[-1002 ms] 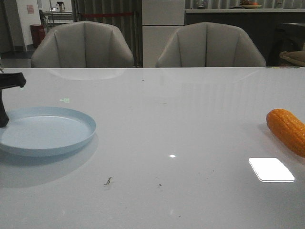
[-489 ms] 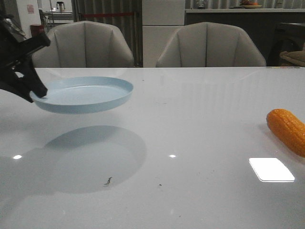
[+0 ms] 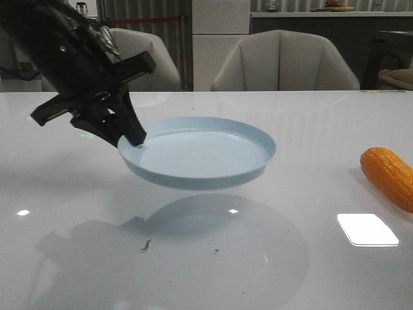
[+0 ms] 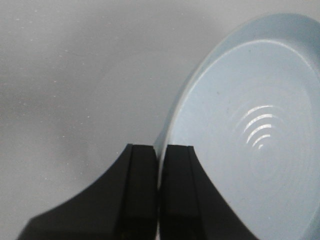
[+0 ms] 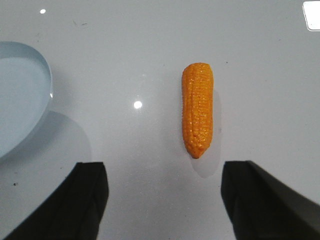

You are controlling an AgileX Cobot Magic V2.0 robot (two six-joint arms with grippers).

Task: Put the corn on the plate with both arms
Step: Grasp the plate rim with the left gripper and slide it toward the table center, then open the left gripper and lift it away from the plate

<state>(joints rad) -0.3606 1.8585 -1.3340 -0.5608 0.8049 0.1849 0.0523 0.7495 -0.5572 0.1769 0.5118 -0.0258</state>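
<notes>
Plate (image 3: 200, 152) first, since it is the biggest thing I have in hand: my left claw (image 3: 122, 132) pinches its near rim between closed fingers and holds it in the air above the table (image 3: 310, 271), the dish reaching out from the claw toward the corn side. Corn (image 5: 197, 109) lies flat on the table just ahead of my right claw (image 5: 162, 200), beyond its wide-spread fingers and untouched. By my reckoning the plate is being carried, while grasping the corn and setting it on the plate remain to be done.
</notes>
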